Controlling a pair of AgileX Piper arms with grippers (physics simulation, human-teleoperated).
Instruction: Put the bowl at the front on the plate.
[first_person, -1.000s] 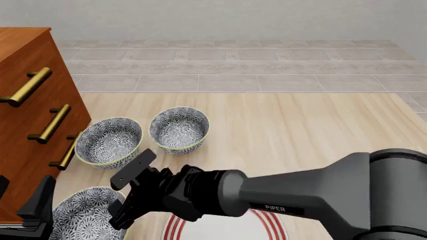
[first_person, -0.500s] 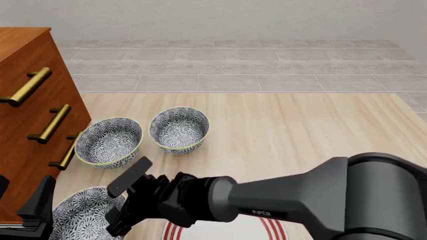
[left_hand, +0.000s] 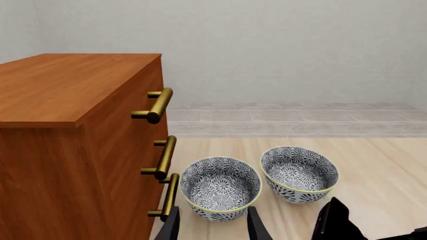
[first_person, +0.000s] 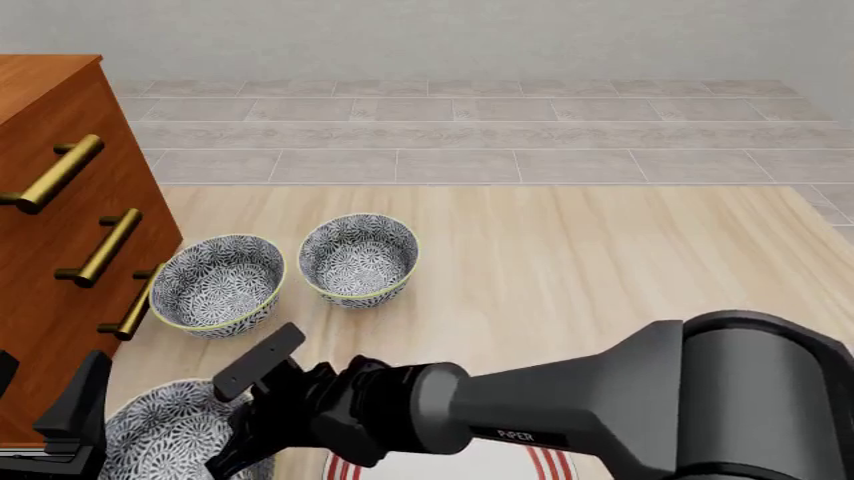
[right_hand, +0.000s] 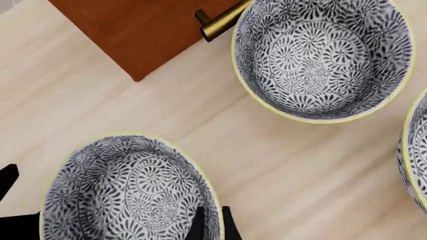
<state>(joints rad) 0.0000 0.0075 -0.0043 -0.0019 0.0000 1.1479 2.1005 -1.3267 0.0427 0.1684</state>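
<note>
The bowl (first_person: 160, 432) at the front, blue-grey patterned with a pale yellow rim, sits at the near left by the cabinet; it also fills the right wrist view (right_hand: 127, 190). My right gripper (first_person: 234, 450) holds its right rim. In the right wrist view the right gripper (right_hand: 212, 227) is closed, one finger inside the bowl, one outside, the rim between them. The plate (first_person: 344, 465) lies just right of the bowl, mostly hidden under my right arm; red rings and part of the white centre show. My left gripper (left_hand: 213, 227) is open and holds nothing, left of the bowl (first_person: 54, 425).
Two look-alike bowls (first_person: 218, 283) (first_person: 358, 258) stand farther back, side by side. A wooden cabinet (first_person: 54, 200) with brass handles (first_person: 100, 248) blocks the left side. My right arm (first_person: 641, 400) crosses the near table. Tiled floor lies beyond the table's far edge.
My right gripper has dropped lower and shifted toward the near left, coming down over the front bowl's right rim. The left gripper and the two back bowls have stayed put; the front bowl has shifted slightly right.
</note>
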